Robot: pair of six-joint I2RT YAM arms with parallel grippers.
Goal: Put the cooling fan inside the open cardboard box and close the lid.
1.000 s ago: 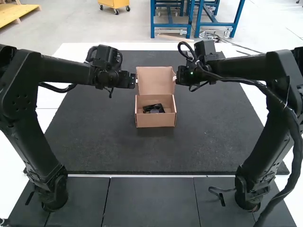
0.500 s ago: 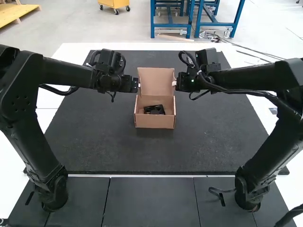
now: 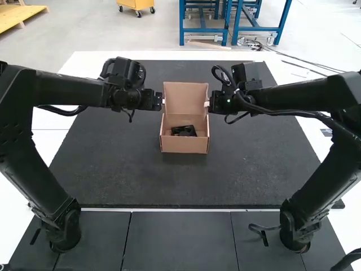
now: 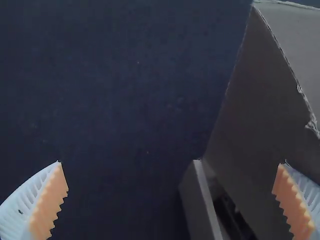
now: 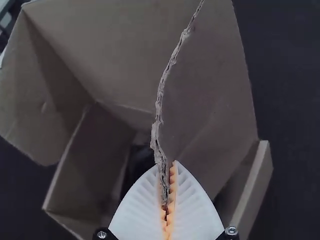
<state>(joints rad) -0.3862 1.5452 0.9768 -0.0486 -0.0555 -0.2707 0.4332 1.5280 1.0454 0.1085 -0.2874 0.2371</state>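
Note:
The small cardboard box (image 3: 184, 142) stands mid-mat with its lid (image 3: 185, 97) raised at the back. The black cooling fan (image 3: 184, 131) lies inside it. My right gripper (image 3: 209, 104) is at the lid's right edge; in the right wrist view the right gripper (image 5: 167, 202) is shut on the torn edge of the lid's side flap (image 5: 200, 105), above the box's inside. My left gripper (image 3: 160, 101) is at the lid's left edge. Seen from the left wrist, its orange-padded fingers (image 4: 49, 201) stand wide open, with the cardboard lid (image 4: 260, 130) between them.
The box rests on a black mat (image 3: 113, 164) that covers most of the white table (image 3: 79, 59). Bare mat lies in front of the box and on both sides of it.
Both grippers have come down slightly and closed in on the lid's side edges. The box has hardly moved.

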